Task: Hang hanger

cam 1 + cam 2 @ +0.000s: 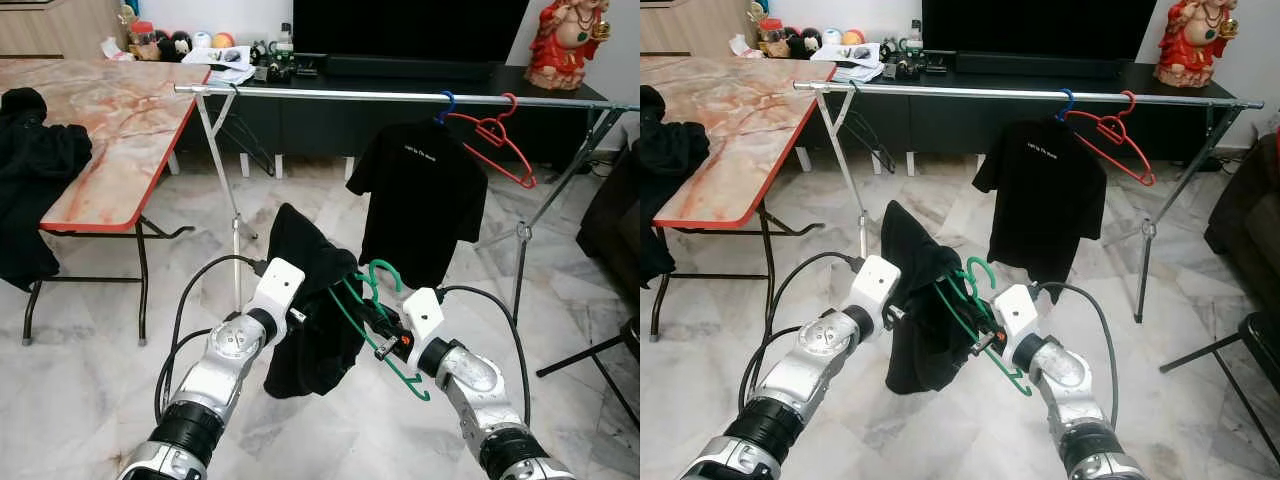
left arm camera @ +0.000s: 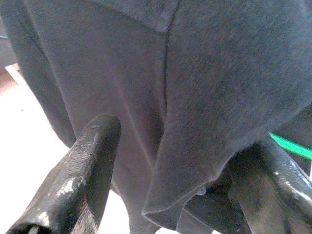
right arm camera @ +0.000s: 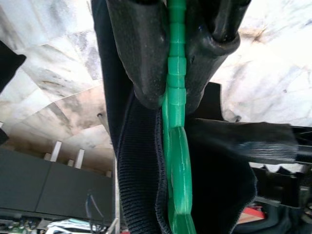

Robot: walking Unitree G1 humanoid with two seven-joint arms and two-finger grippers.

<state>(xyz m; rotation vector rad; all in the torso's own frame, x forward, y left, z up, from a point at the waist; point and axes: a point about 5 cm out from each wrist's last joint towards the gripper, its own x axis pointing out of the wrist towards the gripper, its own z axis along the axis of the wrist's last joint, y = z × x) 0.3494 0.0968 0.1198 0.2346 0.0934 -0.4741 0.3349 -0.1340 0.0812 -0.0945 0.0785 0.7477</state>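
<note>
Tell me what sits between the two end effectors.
The green hanger with a black garment draped on it spans the gap between the left end effector and right end effector, per the left eye view.

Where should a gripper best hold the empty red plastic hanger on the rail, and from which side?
Probably the red plastic hanger by its lower sloping arm, approached from the robot's side of the metal rail. That arm hangs free, tilted away from the black T-shirt, while the hook sits crowded beside a blue hook.
</note>
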